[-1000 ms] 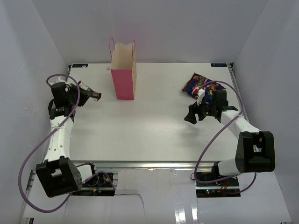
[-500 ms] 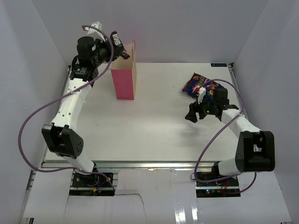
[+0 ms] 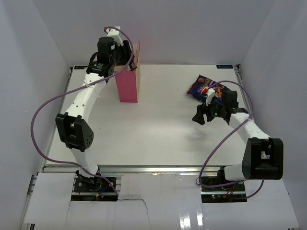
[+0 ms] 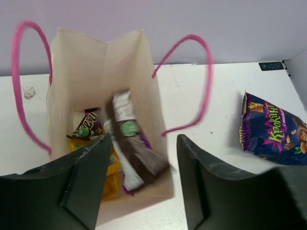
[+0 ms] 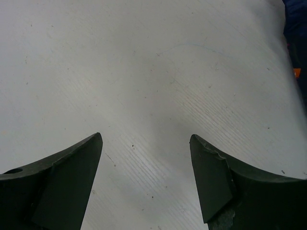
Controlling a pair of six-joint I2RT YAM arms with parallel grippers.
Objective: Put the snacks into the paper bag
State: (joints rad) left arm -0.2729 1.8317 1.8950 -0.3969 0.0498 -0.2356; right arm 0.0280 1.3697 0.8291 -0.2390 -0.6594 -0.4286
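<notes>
The pink paper bag (image 3: 127, 86) stands upright at the back left of the table, its cream inside (image 4: 96, 62) facing my left wrist camera. My left gripper (image 3: 129, 61) hovers over its mouth, open (image 4: 144, 139). A dark brown packet (image 4: 136, 148) shows blurred between the jaws and touches neither; it is dropping into the bag. Yellow packets (image 4: 112, 170) and another brown packet (image 4: 88, 125) lie on the bag's bottom. The larger blue-purple snack bag (image 3: 201, 86) (image 4: 273, 132) lies on the table at the back right. My right gripper (image 3: 197, 116) (image 5: 146, 136) is open over bare table, just in front of it.
The bag's thin pink handles (image 4: 199, 76) arch up on both sides of its mouth. White walls close in the table at the back and sides. An edge of the blue snack bag (image 5: 297, 28) shows at the right of the right wrist view.
My left arm swung from the table's left side up over the paper bag with the brown packet, then opened and let it go. The right arm shifted only slightly.
</notes>
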